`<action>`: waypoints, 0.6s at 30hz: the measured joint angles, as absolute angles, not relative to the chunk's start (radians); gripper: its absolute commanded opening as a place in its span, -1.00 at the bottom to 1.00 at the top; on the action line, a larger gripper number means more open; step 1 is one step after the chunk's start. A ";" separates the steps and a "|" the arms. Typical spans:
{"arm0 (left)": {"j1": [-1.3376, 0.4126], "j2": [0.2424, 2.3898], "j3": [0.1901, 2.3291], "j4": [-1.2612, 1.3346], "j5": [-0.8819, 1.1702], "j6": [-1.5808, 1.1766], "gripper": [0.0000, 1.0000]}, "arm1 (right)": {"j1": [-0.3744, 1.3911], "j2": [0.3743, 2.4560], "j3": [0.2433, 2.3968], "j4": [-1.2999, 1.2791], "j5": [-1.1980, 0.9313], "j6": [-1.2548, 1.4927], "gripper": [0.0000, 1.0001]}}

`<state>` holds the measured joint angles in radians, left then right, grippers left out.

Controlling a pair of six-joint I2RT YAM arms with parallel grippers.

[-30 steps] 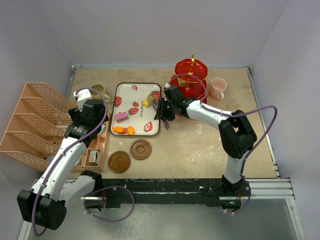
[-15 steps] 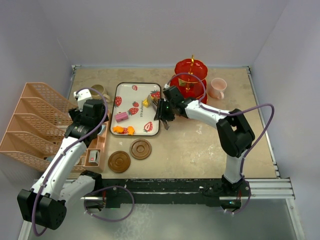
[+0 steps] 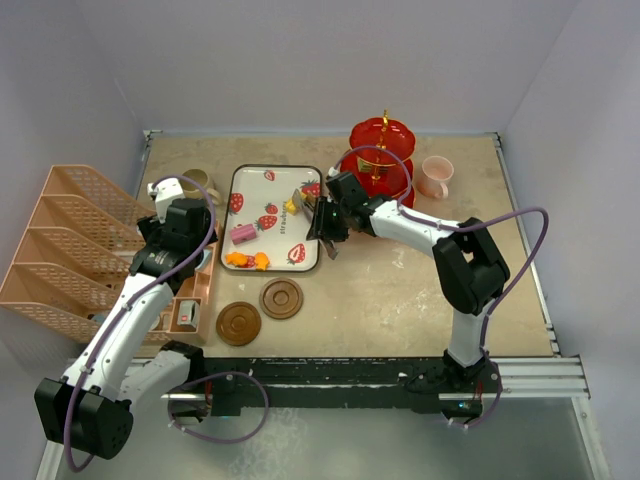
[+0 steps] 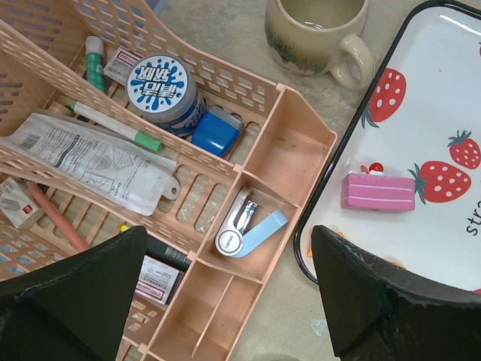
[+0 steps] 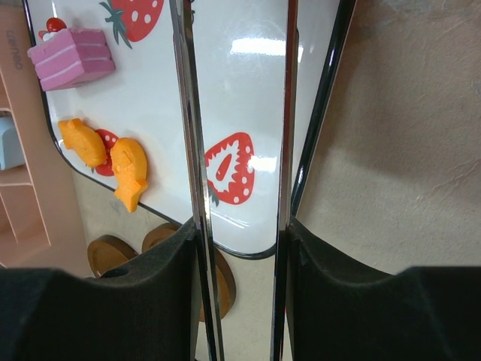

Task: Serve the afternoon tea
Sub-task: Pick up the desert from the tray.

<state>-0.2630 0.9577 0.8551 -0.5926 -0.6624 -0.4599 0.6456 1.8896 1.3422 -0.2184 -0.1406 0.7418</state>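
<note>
Top external view, table (image 3: 400, 290) contents.

- Tray (image 3: 252, 190): white, strawberry print, left of centre.
- Toy sweets: a pink cake slice (image 3: 243, 234) on the tray's left half, two orange pieces (image 3: 247, 260) at its near edge, and a yellow piece (image 3: 292, 206) on the far right part.
- Tiered stand (image 3: 381, 135): red with a gold stem. It stands upright at the far side, right of the tray. What is on its tiers cannot be made out.
- Pink mug (image 3: 436, 176): upright, just right of the stand.
- Olive-brown mug (image 4: 316, 34): upright, by the tray's far left corner, handle towards the tray.
- Coasters: two round brown discs, (image 3: 239, 323) and (image 3: 281, 298), just beside each other on the table, near side of the tray.
- Organiser (image 4: 301, 143): peach, left of the tray, holding stationery.
- Left gripper (image 4: 229, 248): jaws wide and holding nothing, above the organiser at the tray's left edge.
- Right gripper (image 5: 242, 241): jaws narrow and clamped on the tweezers (image 5: 186, 113), over the tray's right edge. The tweezer arms reach out over the tray. Their tips leave the wrist picture, so whether they hold a sweet cannot be told.
</note>
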 measured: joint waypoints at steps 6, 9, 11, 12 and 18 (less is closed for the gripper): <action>-0.263 0.958 0.855 -0.593 -0.662 -0.460 0.75 | 0.648 1.890 1.342 -0.218 -0.150 0.742 -0.14; -0.263 0.958 0.855 -0.593 -0.662 -0.460 0.75 | 0.652 1.890 1.342 -0.219 -0.149 0.741 -0.17; -0.263 0.957 0.855 -0.593 -0.662 -0.460 0.75 | 0.654 1.892 1.344 -0.222 -0.147 0.740 -0.20; -0.263 0.957 0.855 -0.593 -0.662 -0.460 0.75 | 0.656 1.894 1.348 -0.229 -0.144 0.739 -0.23; -0.263 0.958 0.855 -0.593 -0.662 -0.460 0.75 | 0.675 1.914 1.399 -0.257 -0.114 0.738 -0.29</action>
<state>-0.2630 0.9577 0.8551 -0.5926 -0.6621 -0.4599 0.6754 1.9137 1.3987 -0.2573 -0.1143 0.7380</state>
